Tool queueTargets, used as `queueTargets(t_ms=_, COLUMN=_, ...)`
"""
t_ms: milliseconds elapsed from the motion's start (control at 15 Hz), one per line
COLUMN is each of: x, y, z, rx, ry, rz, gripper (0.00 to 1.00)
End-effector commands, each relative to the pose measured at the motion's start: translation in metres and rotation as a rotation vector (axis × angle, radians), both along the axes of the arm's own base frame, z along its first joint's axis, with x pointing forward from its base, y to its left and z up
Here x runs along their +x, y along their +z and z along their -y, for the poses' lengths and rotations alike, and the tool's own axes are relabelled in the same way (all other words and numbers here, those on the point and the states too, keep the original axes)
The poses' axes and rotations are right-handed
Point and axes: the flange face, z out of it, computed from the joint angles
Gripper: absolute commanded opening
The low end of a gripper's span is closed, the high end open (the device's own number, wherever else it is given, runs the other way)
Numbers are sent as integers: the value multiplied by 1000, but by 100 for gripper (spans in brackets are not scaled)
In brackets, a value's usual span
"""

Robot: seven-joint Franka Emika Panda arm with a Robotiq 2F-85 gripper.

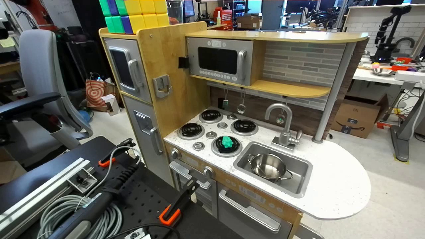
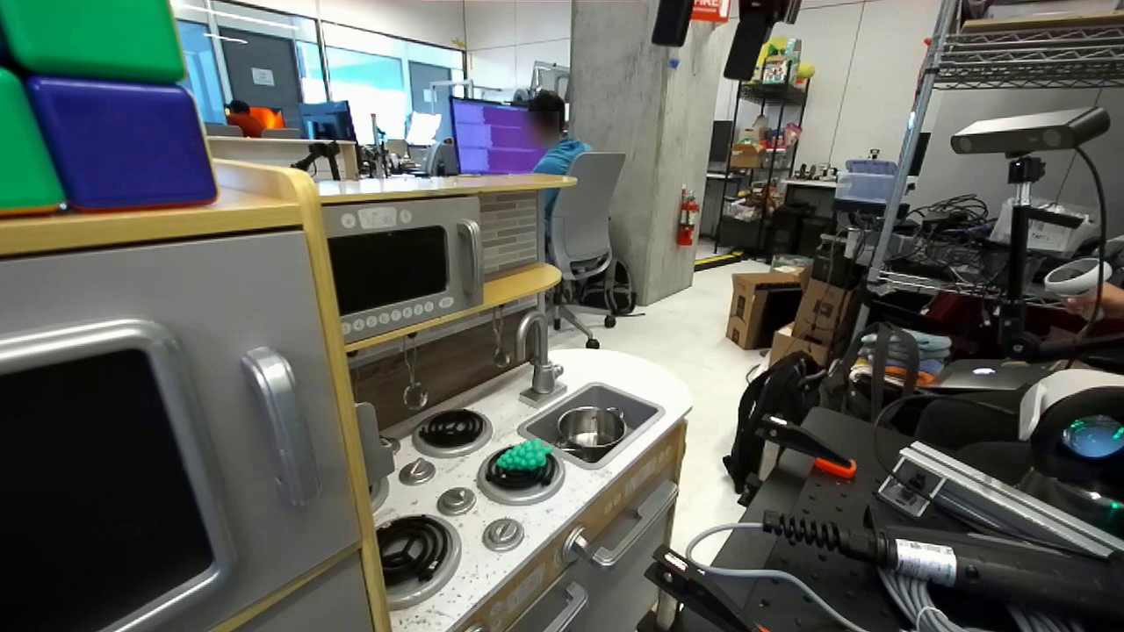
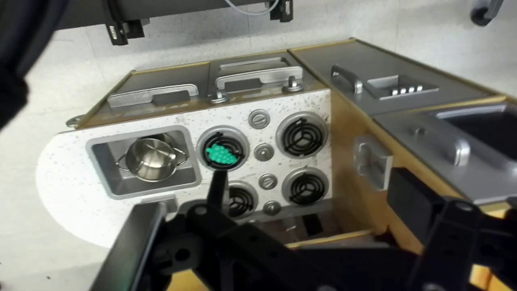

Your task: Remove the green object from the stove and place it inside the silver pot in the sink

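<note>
The gripper (image 3: 305,186) is spread wide and holds nothing. The green grapes (image 1: 227,142) lie on the stove (image 1: 221,132), on the burner (image 1: 230,151) by the front edge of the bench (image 1: 338,186), beside the sink (image 1: 300,169). The pot (image 1: 268,166) sits in that sink, between stove and rounded edge.

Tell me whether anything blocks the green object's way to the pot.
Only low edges: the rim of the sink and the side of the pot, which lifting the green object would likely clear. The faucet stands behind the sink, off the direct line. Nothing else visible stands between.
</note>
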Motion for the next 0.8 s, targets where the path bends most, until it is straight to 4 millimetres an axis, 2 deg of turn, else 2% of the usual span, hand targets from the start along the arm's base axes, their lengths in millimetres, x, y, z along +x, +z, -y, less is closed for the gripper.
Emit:
queueTargets(t_ms=0, x=2, y=33, z=80, rx=45, ry=-195, rz=53, gripper=100)
queueTargets(t_ms=133, x=4, y=45, z=118, rx=79, ry=-306, rz=84, gripper=100)
queueTargets(t_ms=200, x=2, y=49, z=126, rx=107, ry=-349, rz=90, gripper=100)
queueTargets(t_ms=267, x=5, y=36, z=115, rx=75, ry=-269, rz=71, gripper=100)
queueTargets(t_ms=333, x=4, y=39, z=124, rx=79, ry=-285, rz=78, gripper=100)
queueTargets(t_ms=533, x=5, y=34, z=118, rx=75, ry=-272, rz=68, gripper=100)
queueTargets(t_ms=600, x=-2, y=28, z=114, rx=99, ry=-126, rz=36, gripper=100)
queueTargets(t_ms=733, x=-8, y=21, z=115, rx=80, ry=-25, rz=27, gripper=100)
